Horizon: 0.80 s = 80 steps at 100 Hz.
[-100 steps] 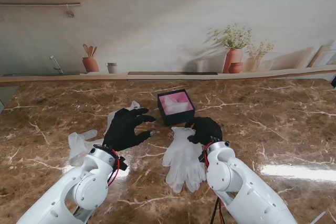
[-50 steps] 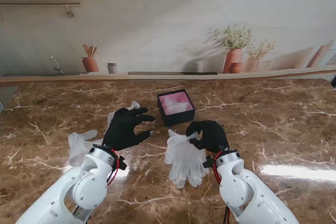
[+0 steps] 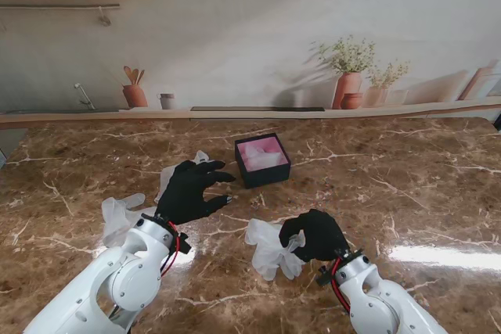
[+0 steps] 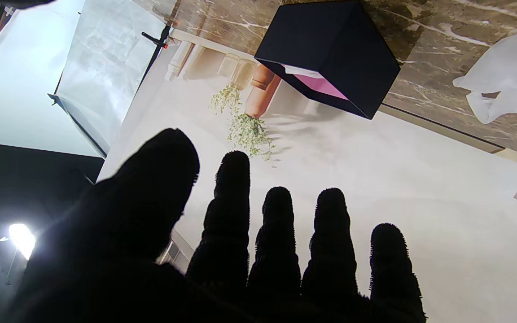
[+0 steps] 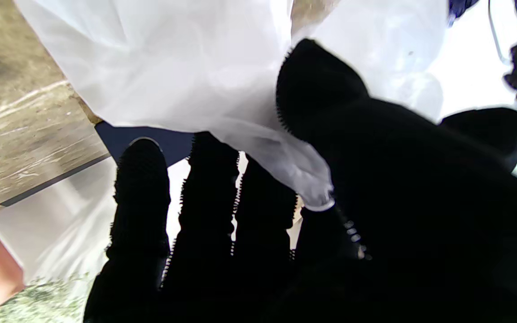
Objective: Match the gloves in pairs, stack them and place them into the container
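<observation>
Far left on the marble bench (image 3: 407,170): one white glove (image 3: 117,217), lying loose and partly hidden under the left forearm, a second pale scrap (image 3: 200,158) showing past the fingertips, possibly part of the same glove or another; cannot tell. Just above it, the left hand (image 3: 190,191), black-sleeved, fingers spread and apart, holding nothing. Centre, farther from me: the dark container (image 3: 262,159) with pink lining, something pale already inside, though what it is cannot be made out. Right of centre, nearer to me: a bunched pair of white gloves (image 3: 270,246), pinched at one end in the right hand (image 3: 313,236), fingers curled closed on the fabric, the rest crumpled on or just over the bench.

Judged so far: roughly midway. One bundle gathered and gripped, not yet in the container; the glove on the left untouched; pairing of that one left to do, then placement.

From the left wrist view: five fingers (image 4: 276,233) splayed with nothing between them, the container (image 4: 330,54) seen from its dark outer wall, a corner of white glove (image 4: 505,80) beyond. From the right wrist view: thin white fabric (image 5: 186,67) draped across thumb and fingers (image 5: 213,202), confirming the grip, a detail too small in the stand view.
</observation>
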Tool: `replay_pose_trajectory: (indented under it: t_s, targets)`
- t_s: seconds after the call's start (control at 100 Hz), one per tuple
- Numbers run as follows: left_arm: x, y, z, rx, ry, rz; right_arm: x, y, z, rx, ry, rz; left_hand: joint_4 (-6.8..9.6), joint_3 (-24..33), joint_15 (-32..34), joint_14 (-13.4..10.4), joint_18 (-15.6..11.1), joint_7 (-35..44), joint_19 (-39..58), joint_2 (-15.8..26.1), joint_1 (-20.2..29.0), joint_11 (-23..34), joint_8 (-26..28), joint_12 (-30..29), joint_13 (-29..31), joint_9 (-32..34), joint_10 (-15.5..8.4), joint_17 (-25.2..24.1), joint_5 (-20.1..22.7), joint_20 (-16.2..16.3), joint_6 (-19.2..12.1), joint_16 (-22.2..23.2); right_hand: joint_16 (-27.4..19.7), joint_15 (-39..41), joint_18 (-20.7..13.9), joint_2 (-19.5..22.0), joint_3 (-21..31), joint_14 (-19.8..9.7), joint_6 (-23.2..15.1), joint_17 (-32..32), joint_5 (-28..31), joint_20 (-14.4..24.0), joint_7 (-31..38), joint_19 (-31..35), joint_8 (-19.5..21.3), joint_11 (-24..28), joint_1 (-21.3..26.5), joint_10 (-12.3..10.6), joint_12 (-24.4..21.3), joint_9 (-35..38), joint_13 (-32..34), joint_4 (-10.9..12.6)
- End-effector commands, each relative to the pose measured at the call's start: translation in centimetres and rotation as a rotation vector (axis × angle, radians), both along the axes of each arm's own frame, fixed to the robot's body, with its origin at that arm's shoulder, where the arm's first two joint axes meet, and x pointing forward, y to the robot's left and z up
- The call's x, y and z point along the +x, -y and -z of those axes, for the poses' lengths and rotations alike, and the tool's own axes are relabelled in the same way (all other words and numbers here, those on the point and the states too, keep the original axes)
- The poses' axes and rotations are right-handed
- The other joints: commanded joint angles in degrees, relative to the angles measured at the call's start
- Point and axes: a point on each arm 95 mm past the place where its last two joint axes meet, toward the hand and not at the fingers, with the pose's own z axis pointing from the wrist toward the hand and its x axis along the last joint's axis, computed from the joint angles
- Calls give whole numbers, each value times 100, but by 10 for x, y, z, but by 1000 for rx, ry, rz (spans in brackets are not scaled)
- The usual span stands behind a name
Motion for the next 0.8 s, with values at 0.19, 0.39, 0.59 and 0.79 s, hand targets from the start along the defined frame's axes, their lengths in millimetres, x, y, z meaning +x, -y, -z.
replay_pose_trajectory:
  t_s: [0.19,0.39,0.59,0.79]
  targets:
    - [-1,0,-1,3,0,14,-10,7,15,-183,-115,-85,102,-213,-152,-257,-150,61,-264,239,-11,-136,35,-67,-139,57,-135,-69,87,134,-180,-86,-329,-535,144,-277,351,-94,320,-387,-622,148,-764,-610,-1404,-659,-492,-39,-23,-354,-414,-237]
    - [-1,-1,-1,-7,0,9,-25,14,-9,-255,-176,-133,104,-242,-156,-275,-176,68,-414,234,-10,-131,38,-65,-162,45,-127,-87,103,78,-181,-89,-696,-980,232,24,208,132,888,-910,-1293,287,-2566,-1260,-898,-1254,-1785,226,-1296,-1504,-954,731]
    - [-2,-2,-1,-6,-3,15,-31,7,-38,-199,-98,-148,105,-265,-168,-267,-158,64,-487,229,-16,-142,37,-71,-185,21,-123,-92,86,90,-184,-98,-851,-1246,271,832,-336,195,1035,-913,-1318,363,-2572,-1505,-886,-1298,-2366,303,-1522,-1612,-924,788]
    - [-3,-3,-3,-10,6,17,-13,-5,-61,-222,25,-134,108,-260,-164,-258,-144,76,-499,231,-6,-141,41,-72,-177,29,-131,-82,115,136,-187,-96,-1197,-1712,254,660,349,73,1353,-829,-1745,-8,-2900,-1954,-979,-1549,-1388,259,-1734,-2024,-900,967]
